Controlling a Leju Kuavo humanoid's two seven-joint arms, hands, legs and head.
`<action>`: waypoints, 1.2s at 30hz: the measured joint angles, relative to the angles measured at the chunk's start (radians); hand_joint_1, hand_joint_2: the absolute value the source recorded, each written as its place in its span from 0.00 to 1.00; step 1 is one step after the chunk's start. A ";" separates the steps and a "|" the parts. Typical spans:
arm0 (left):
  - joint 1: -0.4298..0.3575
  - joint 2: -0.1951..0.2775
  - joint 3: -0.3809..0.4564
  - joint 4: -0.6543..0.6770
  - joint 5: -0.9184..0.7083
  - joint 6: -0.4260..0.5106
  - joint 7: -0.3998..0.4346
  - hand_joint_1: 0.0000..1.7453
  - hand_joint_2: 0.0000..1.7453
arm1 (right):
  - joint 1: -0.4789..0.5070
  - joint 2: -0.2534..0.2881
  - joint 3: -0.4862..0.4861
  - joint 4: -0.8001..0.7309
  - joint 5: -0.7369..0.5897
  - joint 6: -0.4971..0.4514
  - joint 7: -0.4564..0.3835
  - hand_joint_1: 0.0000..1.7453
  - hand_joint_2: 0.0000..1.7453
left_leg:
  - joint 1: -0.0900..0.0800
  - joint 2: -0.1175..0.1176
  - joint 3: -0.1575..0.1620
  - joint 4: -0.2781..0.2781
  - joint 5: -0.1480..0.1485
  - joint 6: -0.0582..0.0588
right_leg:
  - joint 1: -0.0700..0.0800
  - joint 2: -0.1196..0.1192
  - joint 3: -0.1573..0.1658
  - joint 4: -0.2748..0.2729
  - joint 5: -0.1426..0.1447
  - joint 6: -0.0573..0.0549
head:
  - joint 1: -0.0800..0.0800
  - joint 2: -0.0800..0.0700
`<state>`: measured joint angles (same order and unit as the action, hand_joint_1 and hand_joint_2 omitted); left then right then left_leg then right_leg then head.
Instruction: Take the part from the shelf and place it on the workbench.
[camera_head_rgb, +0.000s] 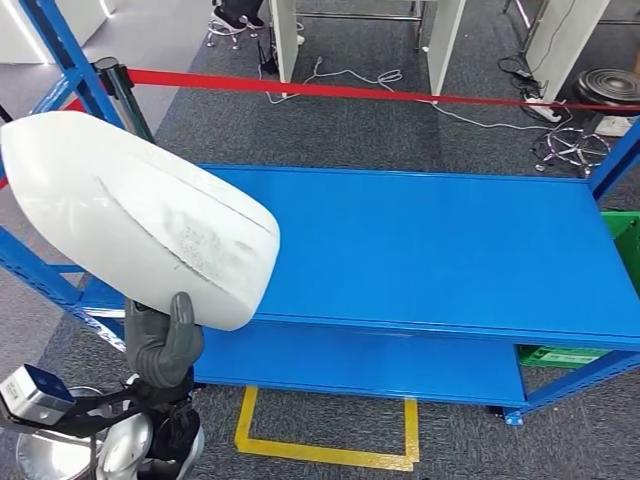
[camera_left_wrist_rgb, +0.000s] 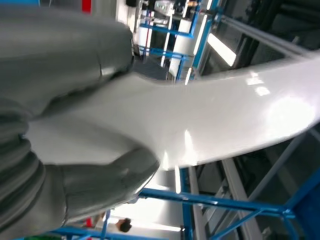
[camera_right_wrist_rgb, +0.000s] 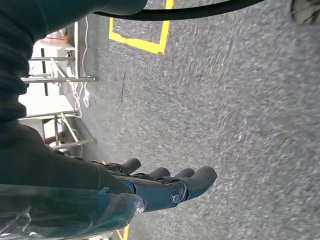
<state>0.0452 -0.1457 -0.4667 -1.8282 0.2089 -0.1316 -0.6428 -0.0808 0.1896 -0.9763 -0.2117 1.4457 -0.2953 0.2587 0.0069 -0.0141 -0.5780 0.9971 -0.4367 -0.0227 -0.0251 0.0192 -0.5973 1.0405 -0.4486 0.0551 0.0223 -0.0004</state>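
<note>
1. I see the large white smooth curved plastic part (camera_head_rgb: 143, 225) filling the upper left of the head view, tilted, its rounded end reaching over the near left corner of the blue metal surface (camera_head_rgb: 453, 255).
2. My left hand (camera_head_rgb: 162, 340) grips the part from below at the lower left of the frame; its grey fingers (camera_left_wrist_rgb: 113, 177) are clamped on the white shell (camera_left_wrist_rgb: 211, 120), thumb on one face and fingers on the other.
3. My right hand (camera_right_wrist_rgb: 162, 185) hangs over the grey carpet floor (camera_right_wrist_rgb: 241, 115), its dark fingers (camera_right_wrist_rgb: 200, 177) stretched out side by side, holding nothing.
4. A red barrier tape (camera_head_rgb: 362, 92) crosses the top of the head view beyond the surface.
5. Yellow floor tape (camera_head_rgb: 332, 450) marks a box at bottom centre.
</note>
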 joint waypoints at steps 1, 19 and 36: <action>-0.001 -0.002 -0.001 0.000 0.000 -0.003 0.007 1.00 1.00 | 0.001 0.000 0.000 0.000 -0.003 -0.001 0.019 0.00 1.00 | 0.002 0.001 0.000 0.000 0.000 -0.004 | 0.001 0.000 -0.002 0.002 0.000 -0.009 | -0.001 0.000; -0.011 -0.008 -0.018 0.017 0.002 -0.006 0.071 1.00 1.00 | 0.000 0.000 -0.011 0.000 -0.028 -0.007 0.102 0.00 1.00 | 0.003 0.004 -0.026 0.011 0.014 0.027 | 0.009 -0.006 -0.021 0.046 -0.039 0.004 | -0.002 0.000; -0.023 -0.006 -0.027 0.042 0.000 -0.014 0.085 1.00 1.00 | -0.007 0.000 -0.019 0.000 -0.037 -0.003 0.088 0.00 1.00 | 0.000 0.007 -0.113 0.147 -0.065 -0.019 | 0.015 -0.012 0.018 -0.016 0.005 -0.042 | -0.008 0.000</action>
<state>0.0223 -0.1513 -0.4940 -1.7864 0.2090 -0.1453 -0.5579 -0.0879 0.1896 -0.9957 -0.2117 1.4088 -0.2986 0.3471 0.0072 -0.0074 -0.6909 1.1439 -0.5015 -0.0414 -0.0096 0.0071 -0.5794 1.0241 -0.4435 0.0128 0.0138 -0.0003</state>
